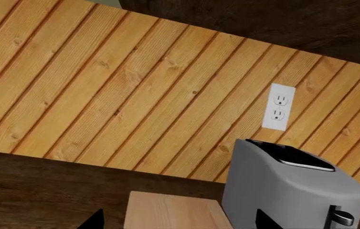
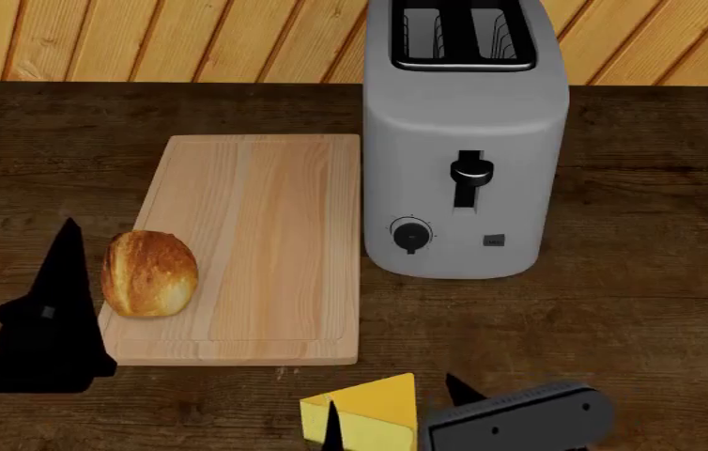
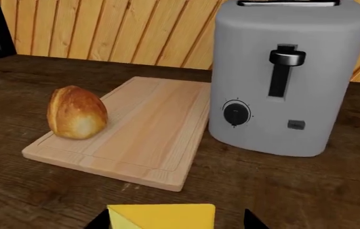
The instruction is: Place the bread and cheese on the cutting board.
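bread (image 2: 150, 273) sits on the board (image 2: 267, 235), at its near left edge, and overhangs that edge a little. cheese (image 2: 367, 413) lies on the countertop (image 2: 654, 310), off the board and just in front of its near right corner.

biggest in view is the dark brown wood countertop, which runs back to a wall (image 2: 141, 38) of pale slanting planks. a white outlet (image 1: 278, 107) is set in that wall above the toaster. the grey toaster (image 2: 465, 141) stands just right of the board, nearly touching its long side, with two slots on top and a lever and dial on its front. the pale board lies flat with its long side running away from the robot.

left gripper (image 2: 60, 282) hangs just left of the bread, its dark fingers apart and holding nothing. right gripper (image 2: 392, 413) is low at the near edge, its jaws spread to either side of the cheese; whether they touch it i cannot tell.
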You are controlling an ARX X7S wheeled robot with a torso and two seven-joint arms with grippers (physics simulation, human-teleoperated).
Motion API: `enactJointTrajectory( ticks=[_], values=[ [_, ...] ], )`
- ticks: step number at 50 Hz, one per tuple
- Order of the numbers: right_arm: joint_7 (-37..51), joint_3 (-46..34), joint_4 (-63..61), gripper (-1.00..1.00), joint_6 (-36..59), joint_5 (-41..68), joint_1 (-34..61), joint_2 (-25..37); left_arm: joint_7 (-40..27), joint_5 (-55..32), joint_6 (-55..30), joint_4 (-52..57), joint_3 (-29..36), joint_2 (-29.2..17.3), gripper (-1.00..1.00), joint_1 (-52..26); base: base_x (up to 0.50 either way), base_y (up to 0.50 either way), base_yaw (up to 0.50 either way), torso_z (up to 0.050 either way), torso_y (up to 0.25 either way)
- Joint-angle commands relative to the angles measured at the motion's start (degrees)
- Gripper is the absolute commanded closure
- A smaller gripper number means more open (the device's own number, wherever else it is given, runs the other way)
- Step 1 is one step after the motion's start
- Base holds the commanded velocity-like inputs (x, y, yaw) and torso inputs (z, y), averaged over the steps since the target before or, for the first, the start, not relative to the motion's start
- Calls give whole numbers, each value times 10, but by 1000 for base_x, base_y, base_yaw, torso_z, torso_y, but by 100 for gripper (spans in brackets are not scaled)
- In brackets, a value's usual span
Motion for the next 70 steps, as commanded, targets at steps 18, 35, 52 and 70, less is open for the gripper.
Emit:
enactJointTrajectory(
  ticks=[18,35,52,70],
  values=[
    [-41,-26,81,-100,-20,-38,-2,-14,-5,28,-24,-23,-6,16,-100,-12,0,0,0,0,0],
    [-50,-36,114,-100,-19,-38,16,-19,-8,25,-25,-21,-5,15,-100,-12,1,0,0,0,0],
    [-65,-51,161,-100,-21,-44,42,-26,-6,24,-19,-23,-7,13,-100,-10,0,0,0,0,0],
    [-49,-48,134,100,-19,-41,41,-21,-8,23,-15,-20,-8,12,-100,-8,1,0,0,0,0]
  ],
)
